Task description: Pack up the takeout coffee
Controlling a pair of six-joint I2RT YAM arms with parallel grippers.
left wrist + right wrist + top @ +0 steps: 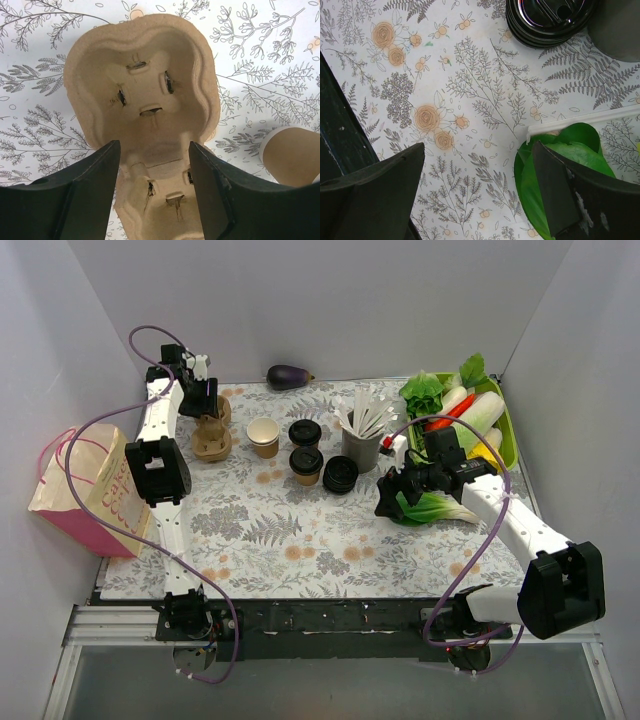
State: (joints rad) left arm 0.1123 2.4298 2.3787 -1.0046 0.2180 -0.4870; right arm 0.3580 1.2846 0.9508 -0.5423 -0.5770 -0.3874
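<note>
Two lidded takeout coffees, kraft-brown cups with black lids point(305, 433) point(306, 465), stand mid-table beside an open kraft cup point(264, 436) with a white inside. The open cup's side shows at the right edge of the left wrist view point(295, 155). My left gripper point(201, 400) point(155, 150) is open at the far left, its fingers astride the middle of the tan pulp cup carrier point(212, 437) point(145, 90), which has empty pockets. My right gripper point(388, 498) point(477, 160) is open and empty over the cloth, right of the cups, next to a bok choy point(437, 506) point(570, 150).
A stack of black lids point(340, 475) point(547, 20) and a dark grey cup of white sticks point(362, 445) point(617, 25) stand right of the coffees. A pink and tan paper bag point(85, 490) is at the left edge. A green vegetable tray point(505, 420) is at the right, an eggplant point(290, 376) at the back.
</note>
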